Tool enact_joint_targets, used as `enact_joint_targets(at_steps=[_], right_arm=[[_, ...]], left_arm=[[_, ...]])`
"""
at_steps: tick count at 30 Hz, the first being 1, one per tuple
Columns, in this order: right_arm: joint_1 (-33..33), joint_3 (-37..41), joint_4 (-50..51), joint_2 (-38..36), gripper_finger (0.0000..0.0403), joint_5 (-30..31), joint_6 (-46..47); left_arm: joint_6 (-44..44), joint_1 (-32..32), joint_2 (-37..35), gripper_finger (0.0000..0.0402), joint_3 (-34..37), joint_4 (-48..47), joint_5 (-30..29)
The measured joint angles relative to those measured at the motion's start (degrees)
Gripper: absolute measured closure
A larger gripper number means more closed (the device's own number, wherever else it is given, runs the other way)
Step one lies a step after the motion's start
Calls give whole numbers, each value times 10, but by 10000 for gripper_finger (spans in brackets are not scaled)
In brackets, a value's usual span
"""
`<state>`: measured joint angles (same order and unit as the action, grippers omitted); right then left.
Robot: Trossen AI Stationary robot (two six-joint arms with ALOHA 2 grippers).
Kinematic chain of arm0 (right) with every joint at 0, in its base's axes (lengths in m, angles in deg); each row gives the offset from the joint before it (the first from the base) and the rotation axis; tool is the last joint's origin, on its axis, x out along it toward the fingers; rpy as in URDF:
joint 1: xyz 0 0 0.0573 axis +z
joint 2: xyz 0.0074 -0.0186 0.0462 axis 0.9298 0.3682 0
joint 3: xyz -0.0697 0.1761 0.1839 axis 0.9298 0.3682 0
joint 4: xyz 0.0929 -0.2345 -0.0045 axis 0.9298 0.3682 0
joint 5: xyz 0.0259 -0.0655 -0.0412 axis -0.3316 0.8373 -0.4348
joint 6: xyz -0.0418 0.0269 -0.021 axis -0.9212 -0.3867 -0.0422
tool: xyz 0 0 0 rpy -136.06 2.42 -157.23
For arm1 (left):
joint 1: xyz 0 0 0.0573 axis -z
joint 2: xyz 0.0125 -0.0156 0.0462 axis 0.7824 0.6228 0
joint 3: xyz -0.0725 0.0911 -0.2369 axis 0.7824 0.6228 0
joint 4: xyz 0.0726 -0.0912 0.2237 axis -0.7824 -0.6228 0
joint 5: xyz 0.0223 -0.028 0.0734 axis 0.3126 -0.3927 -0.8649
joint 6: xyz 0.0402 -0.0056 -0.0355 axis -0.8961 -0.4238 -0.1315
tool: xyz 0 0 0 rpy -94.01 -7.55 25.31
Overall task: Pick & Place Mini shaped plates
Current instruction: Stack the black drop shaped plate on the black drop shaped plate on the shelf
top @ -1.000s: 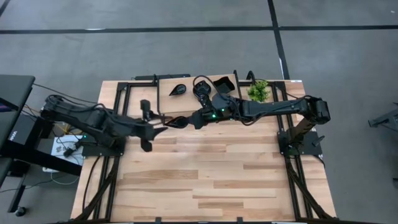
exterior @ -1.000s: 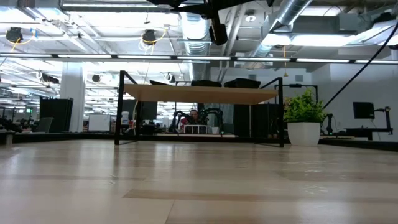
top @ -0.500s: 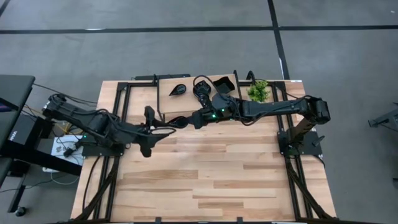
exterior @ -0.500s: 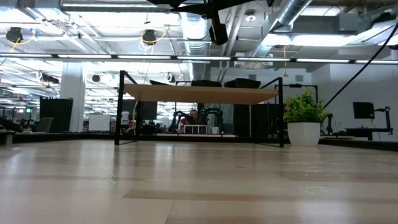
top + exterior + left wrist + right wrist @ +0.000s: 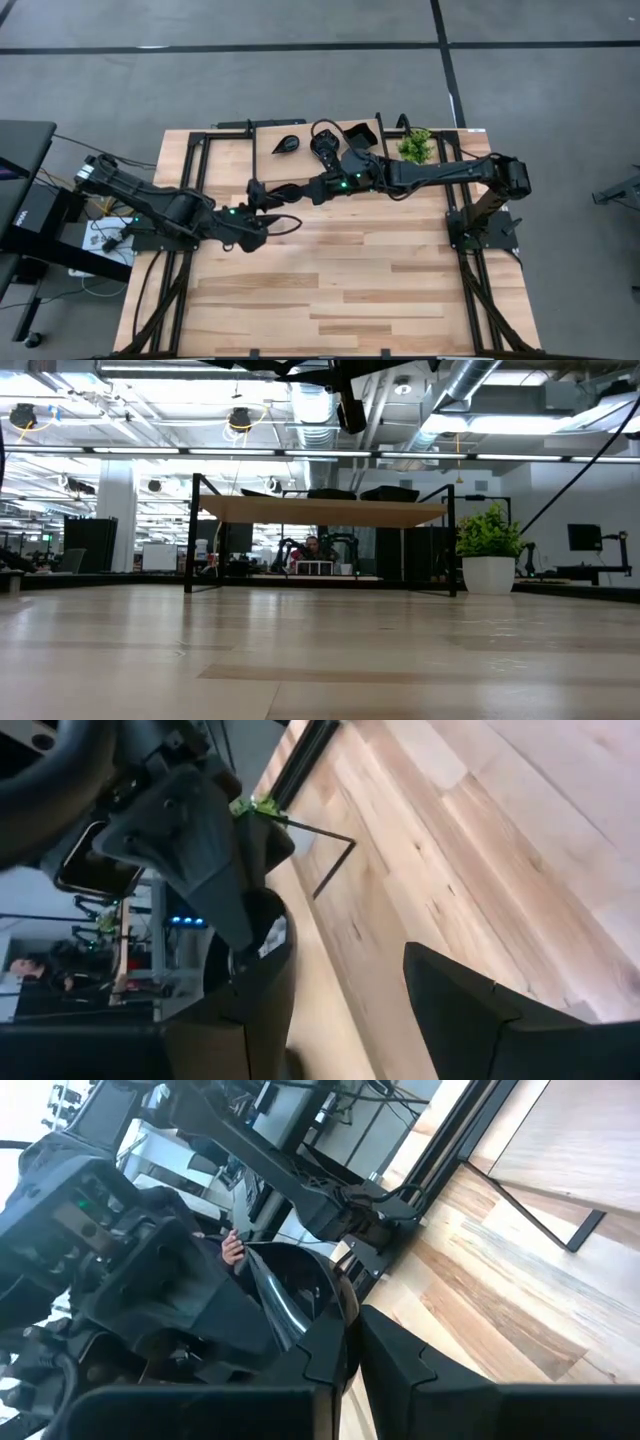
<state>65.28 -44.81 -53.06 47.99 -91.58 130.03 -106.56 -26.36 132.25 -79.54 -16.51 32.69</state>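
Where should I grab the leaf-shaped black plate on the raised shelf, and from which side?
Probably its rim, from above: the leaf-shaped plate seems to lie flat on the raised shelf, so one finger inside and one outside the edge near its narrow end should pinch it.

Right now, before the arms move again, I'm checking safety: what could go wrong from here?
The right gripper pinches a mini plate only by its rim, above the table; it could slip and drop. The open left gripper sits close beside it, so a move by either arm might knock the plate loose or make the grippers collide.
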Motion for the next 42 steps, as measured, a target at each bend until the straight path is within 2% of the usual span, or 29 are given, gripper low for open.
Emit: enact_joint_targets(at_steps=[14, 21, 36, 42], right_arm=[[1, 0, 0, 0, 376, -4, -2], [1, 0, 0, 0, 376, -4, -2], [1, 0, -1, 0, 376, -4, -2], [1, 0, -1, 0, 376, -4, -2]], left_arm=[[2, -1, -54, 211, 1, 22, -5], [2, -1, -42, 211, 1, 21, 17], [1, -27, -23, 212, 1, 21, 18], [1, -27, -23, 239, 1, 21, 19]])
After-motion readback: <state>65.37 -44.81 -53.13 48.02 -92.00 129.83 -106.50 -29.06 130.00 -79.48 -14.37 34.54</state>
